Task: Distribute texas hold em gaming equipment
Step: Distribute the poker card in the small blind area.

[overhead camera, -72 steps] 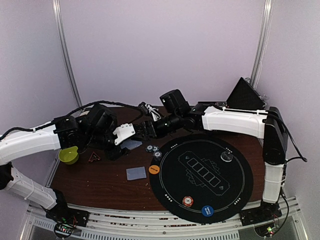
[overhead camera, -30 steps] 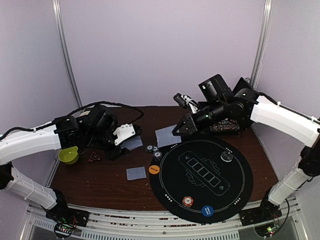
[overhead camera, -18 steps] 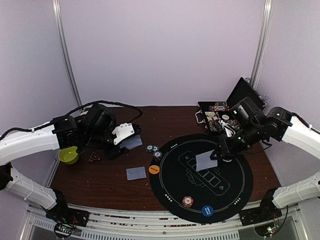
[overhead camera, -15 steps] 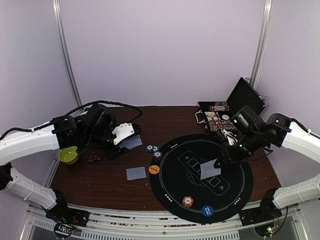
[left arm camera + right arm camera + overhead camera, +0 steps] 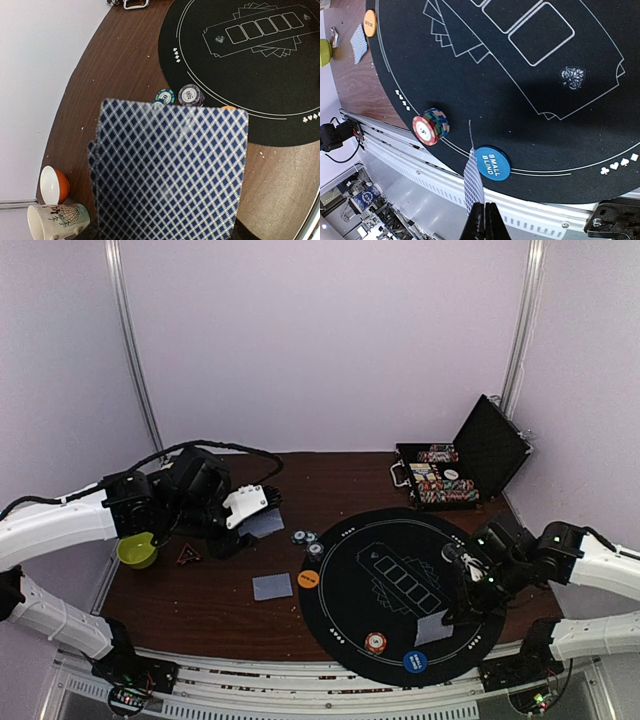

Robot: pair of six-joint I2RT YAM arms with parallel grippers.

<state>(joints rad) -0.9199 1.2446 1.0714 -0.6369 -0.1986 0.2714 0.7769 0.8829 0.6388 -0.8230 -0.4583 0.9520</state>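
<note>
The right tool was clamped shut on one card, edge-on at the near rim of the mat, beside the blue disc — the left tool gripped a stack of cards over the worktop.

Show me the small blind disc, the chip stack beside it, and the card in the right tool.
small blind disc (image 5: 491, 162), right wrist view, centre of its blue face.
chip stack (image 5: 431, 126), right wrist view, middle of the stack.
card (image 5: 473, 185), right wrist view, its patterned back.
</note>
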